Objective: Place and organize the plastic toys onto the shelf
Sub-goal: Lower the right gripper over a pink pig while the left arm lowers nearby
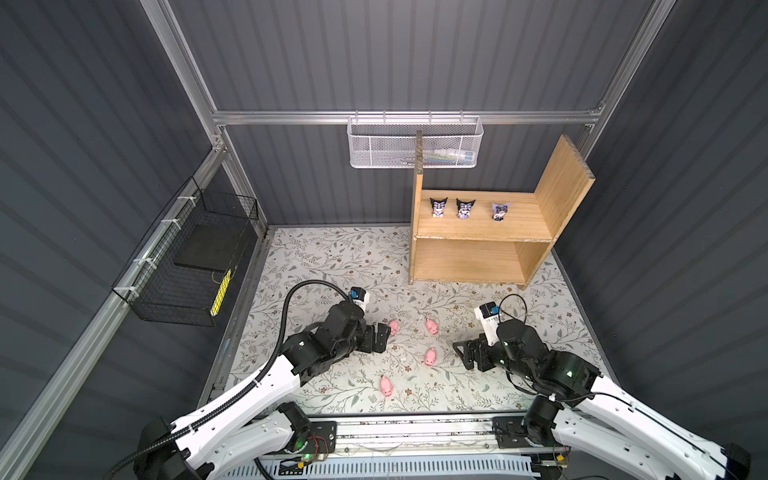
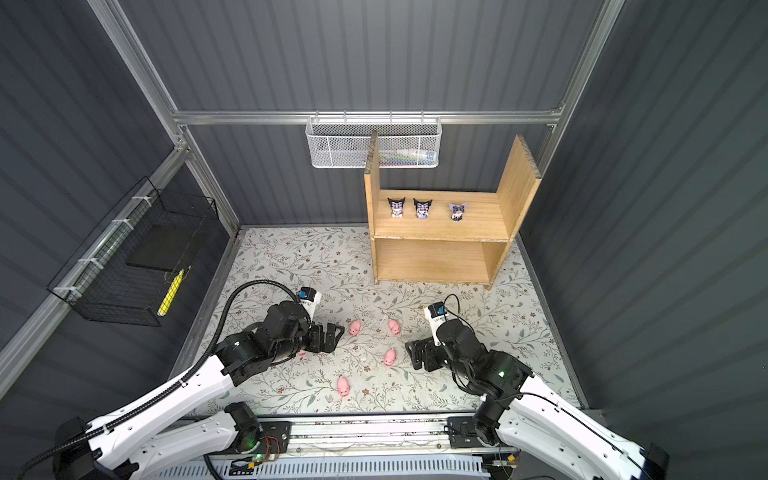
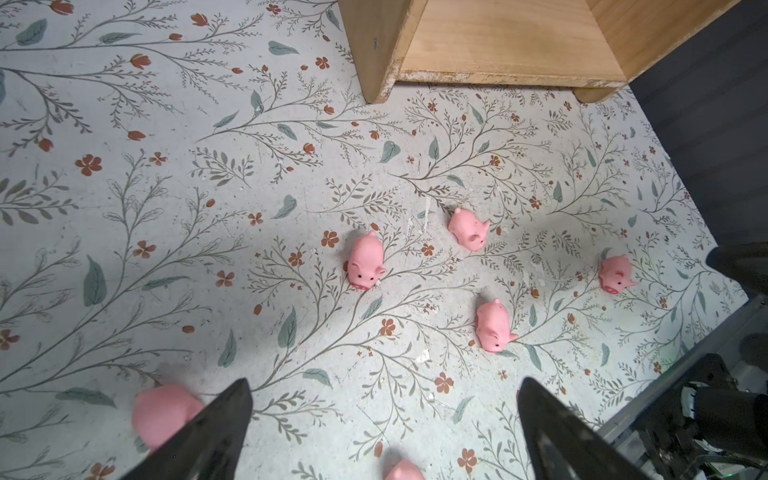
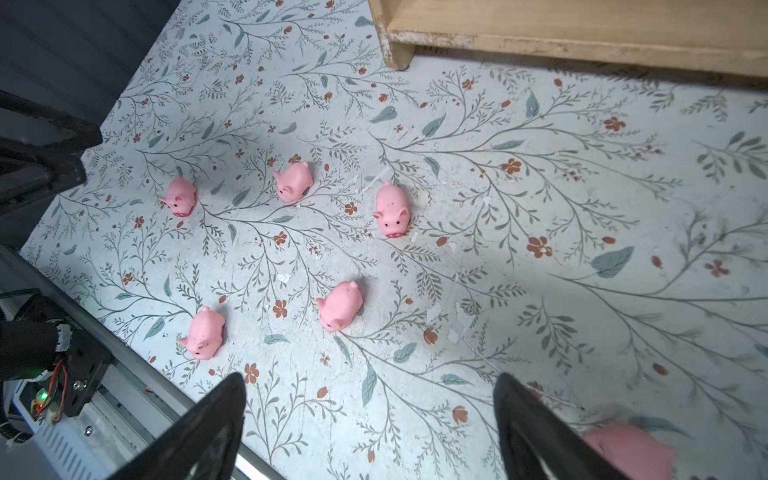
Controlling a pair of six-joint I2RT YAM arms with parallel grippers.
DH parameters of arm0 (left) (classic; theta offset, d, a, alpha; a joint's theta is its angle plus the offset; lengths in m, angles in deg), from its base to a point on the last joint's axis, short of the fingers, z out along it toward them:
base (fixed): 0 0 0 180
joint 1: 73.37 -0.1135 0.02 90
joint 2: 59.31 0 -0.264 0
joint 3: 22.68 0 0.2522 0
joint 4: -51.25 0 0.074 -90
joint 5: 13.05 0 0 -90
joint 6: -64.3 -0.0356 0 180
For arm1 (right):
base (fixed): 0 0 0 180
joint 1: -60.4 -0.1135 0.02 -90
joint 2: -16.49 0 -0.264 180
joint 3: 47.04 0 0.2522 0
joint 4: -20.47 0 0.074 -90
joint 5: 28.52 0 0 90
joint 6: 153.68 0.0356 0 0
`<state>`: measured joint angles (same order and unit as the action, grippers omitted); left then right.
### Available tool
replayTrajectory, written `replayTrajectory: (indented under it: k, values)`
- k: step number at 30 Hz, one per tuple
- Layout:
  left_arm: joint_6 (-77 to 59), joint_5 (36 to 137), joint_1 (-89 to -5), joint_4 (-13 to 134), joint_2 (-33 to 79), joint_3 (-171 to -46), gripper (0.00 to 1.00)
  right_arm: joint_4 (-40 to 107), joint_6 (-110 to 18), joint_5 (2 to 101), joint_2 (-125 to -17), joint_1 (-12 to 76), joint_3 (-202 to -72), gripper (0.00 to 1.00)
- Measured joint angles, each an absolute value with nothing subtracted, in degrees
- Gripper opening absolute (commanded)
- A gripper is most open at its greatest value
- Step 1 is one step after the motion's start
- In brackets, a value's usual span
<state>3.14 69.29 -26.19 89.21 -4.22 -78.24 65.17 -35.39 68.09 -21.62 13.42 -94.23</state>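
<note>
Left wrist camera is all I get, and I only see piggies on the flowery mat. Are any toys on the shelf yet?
Observer: Yes, three hooded figurines stand in a row on the upper level of the shelf.
Operator: Is the other hand holding a piggy?
Observer: No, the right gripper is open, with nothing between its fingers.
Operator: Anything behind the shelf?
Observer: A white mesh basket hangs on the back rail.

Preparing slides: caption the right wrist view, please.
Open right gripper poised above pink plastic pig figures scattered on a floral-patterned mat near a light wooden shelf.
</note>
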Motion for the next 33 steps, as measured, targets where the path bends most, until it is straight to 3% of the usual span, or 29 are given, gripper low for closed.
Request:
replayTrajectory:
  k: [9, 17, 33]
  values:
    - [6.37, 64.89, -23.48, 83.16, -5.31, -71.02, 0.99, 54.6, -32.81, 70.17, -26.38, 12.63, -88.05, 0.73]
    - [5.76, 62.18, -23.07, 77.98, 0.5, -69.82, 0.99, 44.87, -32.59, 72.79, -33.86, 12.04, -85.64, 0.7]
    - [0.84, 58.38, -22.65, 69.0, 6.62, -71.46, 0.99, 39.86, -34.12, 76.97, -49.77, 11.32, -91.65, 0.66]
